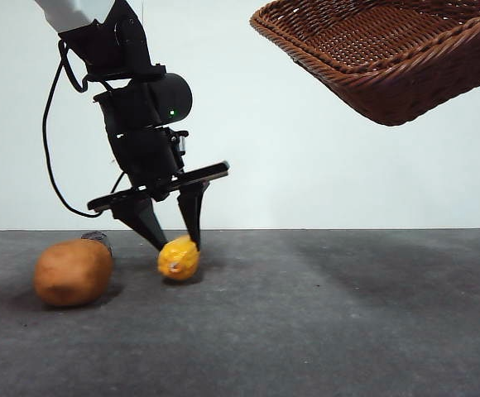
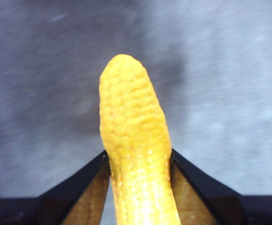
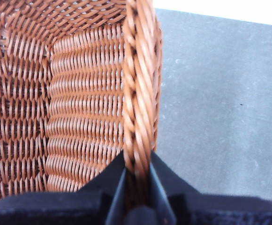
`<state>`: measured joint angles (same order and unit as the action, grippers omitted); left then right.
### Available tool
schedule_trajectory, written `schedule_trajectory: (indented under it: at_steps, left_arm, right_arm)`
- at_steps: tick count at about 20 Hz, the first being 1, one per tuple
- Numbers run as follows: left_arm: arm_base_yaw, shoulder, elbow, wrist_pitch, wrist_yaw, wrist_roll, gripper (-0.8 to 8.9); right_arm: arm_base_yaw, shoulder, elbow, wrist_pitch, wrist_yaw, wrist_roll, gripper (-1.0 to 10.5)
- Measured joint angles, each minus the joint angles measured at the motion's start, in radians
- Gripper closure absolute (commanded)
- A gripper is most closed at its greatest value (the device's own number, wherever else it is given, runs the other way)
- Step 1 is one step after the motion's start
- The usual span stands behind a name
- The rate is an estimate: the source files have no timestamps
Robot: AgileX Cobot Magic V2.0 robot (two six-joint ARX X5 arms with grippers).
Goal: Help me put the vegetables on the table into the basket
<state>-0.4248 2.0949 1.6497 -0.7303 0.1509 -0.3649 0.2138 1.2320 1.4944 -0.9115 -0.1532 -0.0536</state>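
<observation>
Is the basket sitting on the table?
No, the basket hangs tilted in the air, its rim pinched by the right gripper, well above the table.

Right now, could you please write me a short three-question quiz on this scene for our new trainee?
1. True or false: the basket rests flat on the table.
2. Which vegetable does the left tool grip? A) potato B) corn cob C) eggplant
3. Fill in: the right tool is clamped on the basket's ____.

Key
1. False: it hangs tilted in the air, held by the right tool.
2. B: the corn cob sits between the left tool's jaws, low at the table; the potato lies beside it, untouched.
3. Rim: the braided rim runs between the jaws.
</observation>
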Motion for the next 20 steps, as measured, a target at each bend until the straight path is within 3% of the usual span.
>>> schedule_trajectory:
  at_steps: [6, 12, 17, 20]
  left_arm:
    - [0.004, -0.038, 0.0, 0.024, 0.105, 0.069, 8.22]
    - [0.016, -0.333, 0.0, 0.028, 0.169, 0.213, 8.22]
    - [-0.012, -0.57, 0.0, -0.068, 0.239, 0.33, 8.21]
    - [-0.091, -0.662, 0.001, -0.138, 0.248, 0.396, 8.21]
  right_arm:
    - [-0.005, 0.021, 0.0, -0.026, 0.034, 0.0, 9.6]
    - [-0.006, 0.138, 0.0, -0.03, 0.041, 0.006, 9.6]
    - [-0.006, 0.262, 0.0, 0.01, -0.045, 0.035, 9.6]
    - [0.004, 0.306, 0.0, 0.053, -0.099, 0.063, 9.6]
